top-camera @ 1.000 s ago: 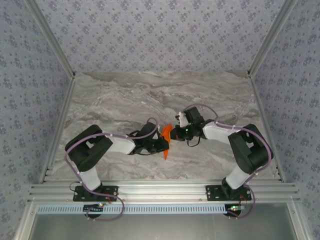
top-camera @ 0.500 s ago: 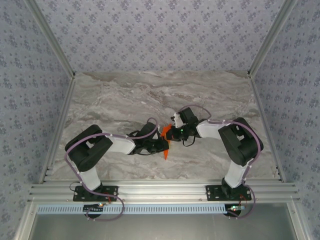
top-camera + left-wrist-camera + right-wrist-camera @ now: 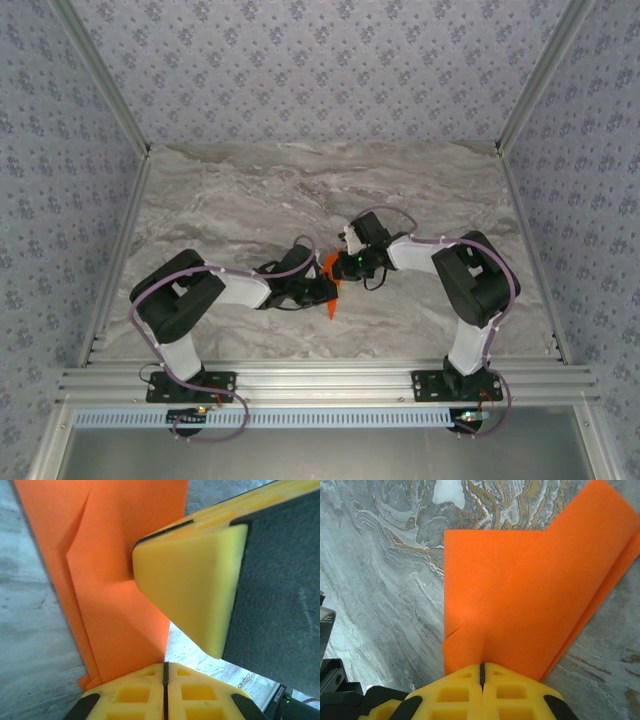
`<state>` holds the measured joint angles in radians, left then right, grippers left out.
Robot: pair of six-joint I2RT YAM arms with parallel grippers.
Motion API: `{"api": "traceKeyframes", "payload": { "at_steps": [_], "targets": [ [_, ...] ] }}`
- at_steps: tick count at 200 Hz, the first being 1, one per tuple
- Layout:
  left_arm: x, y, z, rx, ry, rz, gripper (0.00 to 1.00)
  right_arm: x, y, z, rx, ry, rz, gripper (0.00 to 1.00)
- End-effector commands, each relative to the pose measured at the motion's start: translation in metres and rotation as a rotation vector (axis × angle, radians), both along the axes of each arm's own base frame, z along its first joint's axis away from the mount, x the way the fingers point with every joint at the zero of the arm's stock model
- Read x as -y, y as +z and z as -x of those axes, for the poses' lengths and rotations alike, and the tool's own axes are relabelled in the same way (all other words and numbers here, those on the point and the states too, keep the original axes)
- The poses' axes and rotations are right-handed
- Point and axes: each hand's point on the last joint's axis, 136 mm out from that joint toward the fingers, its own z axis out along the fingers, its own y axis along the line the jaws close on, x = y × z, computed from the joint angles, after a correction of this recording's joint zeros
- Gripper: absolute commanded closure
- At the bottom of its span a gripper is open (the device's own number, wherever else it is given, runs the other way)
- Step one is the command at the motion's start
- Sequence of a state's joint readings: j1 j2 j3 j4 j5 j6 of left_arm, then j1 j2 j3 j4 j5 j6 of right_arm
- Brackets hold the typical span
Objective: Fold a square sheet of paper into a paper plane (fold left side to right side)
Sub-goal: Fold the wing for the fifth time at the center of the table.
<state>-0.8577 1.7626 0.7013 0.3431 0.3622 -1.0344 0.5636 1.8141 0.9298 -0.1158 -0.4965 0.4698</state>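
Top external view: the two arms reach inward and meet near the middle of the grey-veined marble tabletop [image 3: 250, 200]. Between them is a thin, bright orange paper [image 3: 329, 266], folded into a narrow, layered shape. One pointed end sticks out toward the near edge, below the left gripper [image 3: 326, 290]. The right gripper [image 3: 346, 268] comes in from the other side, and the two almost touch over the sheet.

Left wrist view: the left gripper's yellow fingers [image 3: 130, 695] are pressed together with only a thin dark seam between them. The orange paper rises from that seam and looks pinched in it. The sheet shows a slanted crease and stacked layers along its left edge, with marble showing beside it. A yellow finger [image 3: 190, 590] of the right gripper, backed by a black pad, lies across the paper's right side.

Right wrist view: the right gripper's yellow fingers [image 3: 515, 692] are also pressed tight and press down on top of the orange paper. The sheet spreads away from them flat on the tabletop. A square-cornered flap overlaps a long diagonal band, and doubled edges show along the lower right side.
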Motion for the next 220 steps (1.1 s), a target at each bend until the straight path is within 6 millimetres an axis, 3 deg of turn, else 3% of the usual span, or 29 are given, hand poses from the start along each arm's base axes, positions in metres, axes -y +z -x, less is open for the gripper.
{"api": "traceKeyframes", "payload": {
  "at_steps": [1, 75, 177, 183, 202, 220],
  "targets": [
    [-0.031, -0.048, 0.028, -0.134, 0.007, -0.174, 0.93, 0.022, -0.017, -0.018, 0.030, -0.046, 0.107, 0.97],
    [-0.032, -0.051, 0.030, -0.146, 0.009, -0.177, 0.94, 0.032, -0.009, -0.052, 0.051, -0.090, 0.052, 0.97],
    [-0.031, -0.050, 0.030, -0.144, 0.004, -0.171, 0.94, 0.057, -0.017, -0.105, 0.041, -0.147, 0.053, 0.97],
    [-0.031, -0.050, 0.030, -0.144, 0.005, -0.170, 0.94, 0.056, -0.008, -0.118, 0.071, -0.152, 0.043, 0.97],
    [-0.029, -0.049, 0.029, -0.142, 0.005, -0.161, 0.94, 0.060, -0.003, -0.131, 0.083, -0.169, 0.027, 0.97],
    [-0.027, -0.047, 0.028, -0.140, 0.006, -0.153, 0.94, 0.061, 0.017, -0.140, 0.115, -0.176, -0.002, 0.97]
  ]
}}
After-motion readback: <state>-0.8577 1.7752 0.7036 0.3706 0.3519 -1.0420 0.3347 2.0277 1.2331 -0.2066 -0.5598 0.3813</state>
